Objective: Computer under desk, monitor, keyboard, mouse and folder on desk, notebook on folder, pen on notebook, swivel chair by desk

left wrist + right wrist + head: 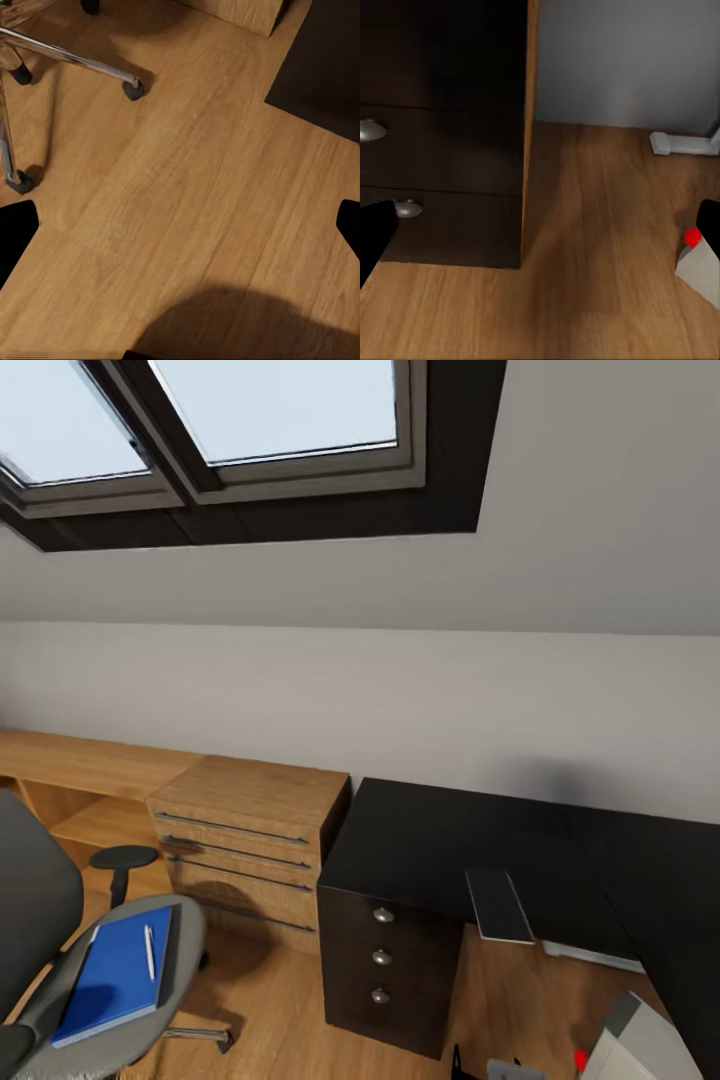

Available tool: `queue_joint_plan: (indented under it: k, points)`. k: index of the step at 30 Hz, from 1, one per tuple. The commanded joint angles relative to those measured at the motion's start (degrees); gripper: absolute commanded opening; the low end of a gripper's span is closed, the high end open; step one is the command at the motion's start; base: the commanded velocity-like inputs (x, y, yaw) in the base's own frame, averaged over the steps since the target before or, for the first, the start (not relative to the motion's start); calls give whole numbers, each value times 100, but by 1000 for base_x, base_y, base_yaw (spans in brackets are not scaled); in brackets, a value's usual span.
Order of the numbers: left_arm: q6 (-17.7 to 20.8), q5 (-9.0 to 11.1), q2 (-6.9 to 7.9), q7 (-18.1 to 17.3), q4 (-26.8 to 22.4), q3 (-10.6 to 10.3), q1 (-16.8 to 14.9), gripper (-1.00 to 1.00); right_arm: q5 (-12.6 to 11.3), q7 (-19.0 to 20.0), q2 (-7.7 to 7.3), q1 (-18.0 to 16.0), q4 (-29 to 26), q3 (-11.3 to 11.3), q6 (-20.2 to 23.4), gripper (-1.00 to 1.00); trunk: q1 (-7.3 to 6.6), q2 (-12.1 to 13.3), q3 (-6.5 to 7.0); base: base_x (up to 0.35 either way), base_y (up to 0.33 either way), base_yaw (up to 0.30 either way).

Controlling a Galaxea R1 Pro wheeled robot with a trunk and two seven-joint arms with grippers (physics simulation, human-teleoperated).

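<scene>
The blue folder (115,972) on the swivel chair (60,970) looked thin and slippery, so I'd pinch its near edge; both grippers were spread, holding nothing.

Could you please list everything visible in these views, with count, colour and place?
Skylight: one, dark-framed, in sloped wall.
Desk: one, black top, drawer unit beneath.
Knobs: three, silver, on drawer fronts.
Keyboard: one, black, on desk edge.
Computer: one, light grey, on floor.
Wooden drawer chest: one, beside desk.
Swivel chair: one, grey, left.
Folder: one, blue, on chair seat.
Pen: one, whitish, on folder.
Left fingers: black, apart, above floor.
Right fingers: black, apart, near drawers.
</scene>
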Motion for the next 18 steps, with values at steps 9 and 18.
queue_joint_plan:
  k: [9,18]
  points:
    - [-25,35,6,52,-1,-42,-6,100,560,-76,-30,-4,9,48,-280,100,0,-5,-39,0,0,253]
    - [-25,35,6,54,0,-42,-6,100,1161,-568,-18,-4,50,39,-870,100,0,-5,-71,0,0,256]
